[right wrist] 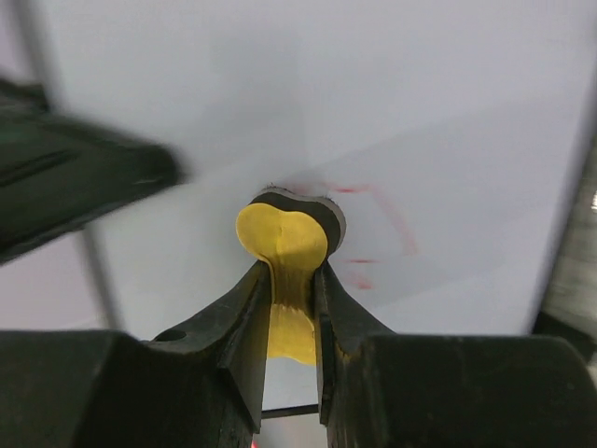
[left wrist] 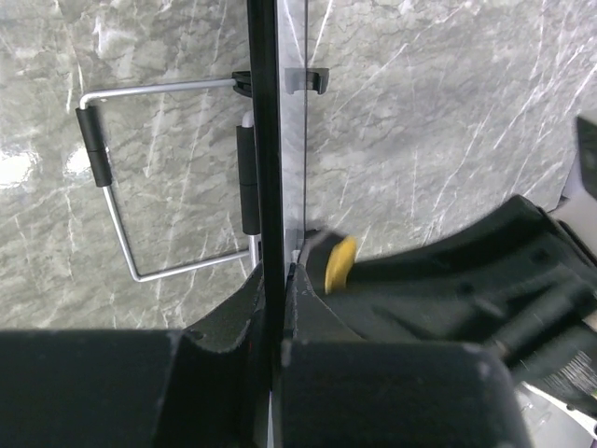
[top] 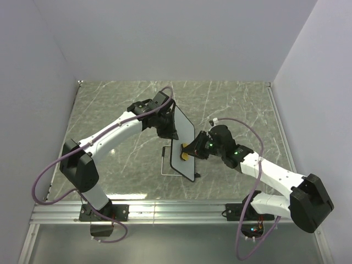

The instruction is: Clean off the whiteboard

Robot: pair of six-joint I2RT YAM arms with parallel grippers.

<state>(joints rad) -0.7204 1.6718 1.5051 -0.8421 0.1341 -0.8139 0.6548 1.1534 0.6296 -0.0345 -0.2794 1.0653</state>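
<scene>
Marble table [top: 110,110]: 1 whiteboard [top: 183,137], 1 eraser [top: 185,155]

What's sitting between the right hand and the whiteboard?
The yellow eraser, gripped in the right hand, its dark pad against the whiteboard; the right wrist view shows it.

The small white rectangular whiteboard with thin black frame [top: 186,137] stands tilted on the grey marbled stone table [top: 110,104], near its middle; the bent metal wire stand [top: 165,160] sits at the board's left side; the left gripper [top: 166,127] clamps the board's left edge; the right gripper [top: 193,149], on the board's right, holds the small yellow bone-shaped eraser [top: 185,155] against its face.
</scene>
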